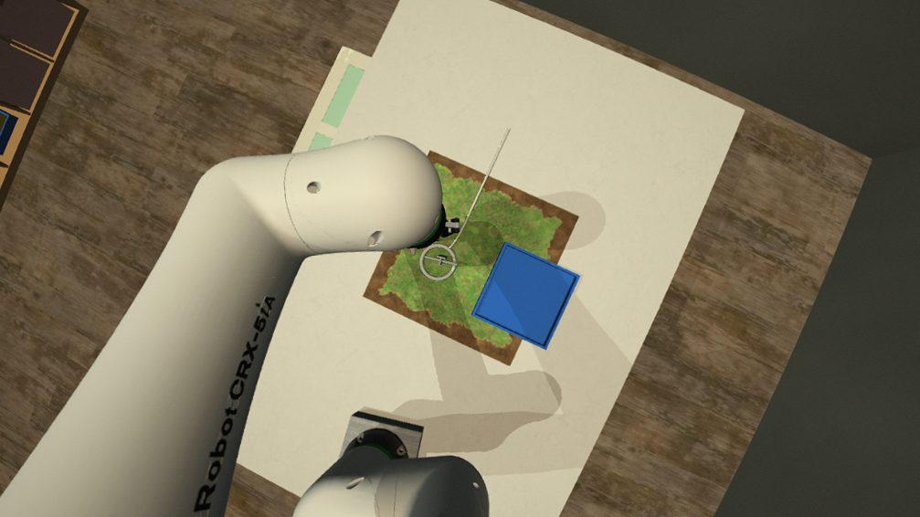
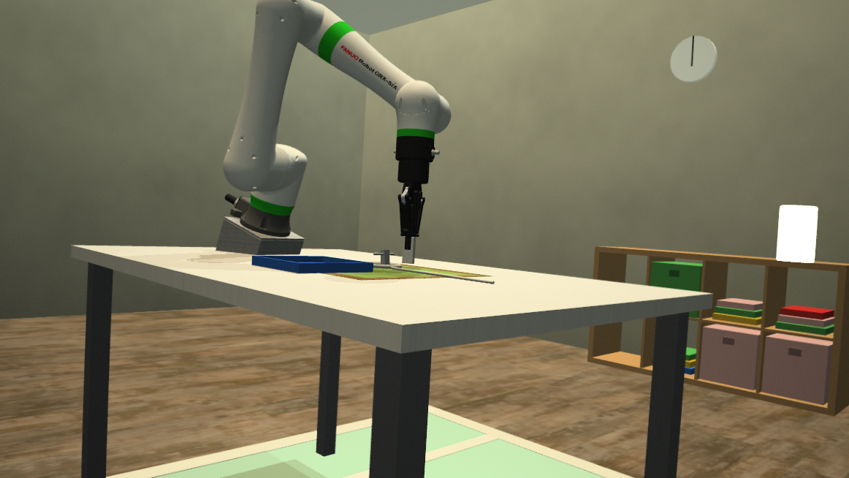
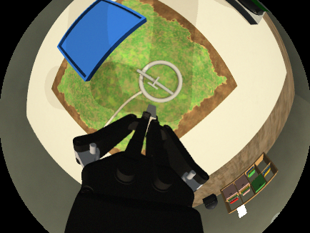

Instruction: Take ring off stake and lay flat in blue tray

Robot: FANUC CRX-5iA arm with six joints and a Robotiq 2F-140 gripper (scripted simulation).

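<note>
From my station, exterior view, left to right. Arm's base sits at the far left corner of the desk (image 2: 534,308). Next comes the blue tray (image 2: 308,264), shallow, nothing visible inside it. Then the stake (image 2: 384,256), a short post with a crossbar top, standing on the grass mat (image 2: 427,272). Just right of it hangs the gripper (image 2: 408,253), pointing straight down, tips close above the mat.

Fingers are clenched all the way together, and I judge they hold nothing. A pale tab shows at their tips; I cannot tell what it is.

Progress: nothing done yet. The ring (image 3: 177,86) lies around the stake, flat on the grass, not lifted. Left to do: open up, grasp the ring, lift it clear of the crossbar, carry it to the tray, set it flat.

The ring itself: thin, pale grey, a plain hoop much wider than the post. A thin rod (image 1: 485,172) runs from it across the mat and out over the desk. Top view puts the tray just beside the ring, overlapping the mat's corner.
</note>
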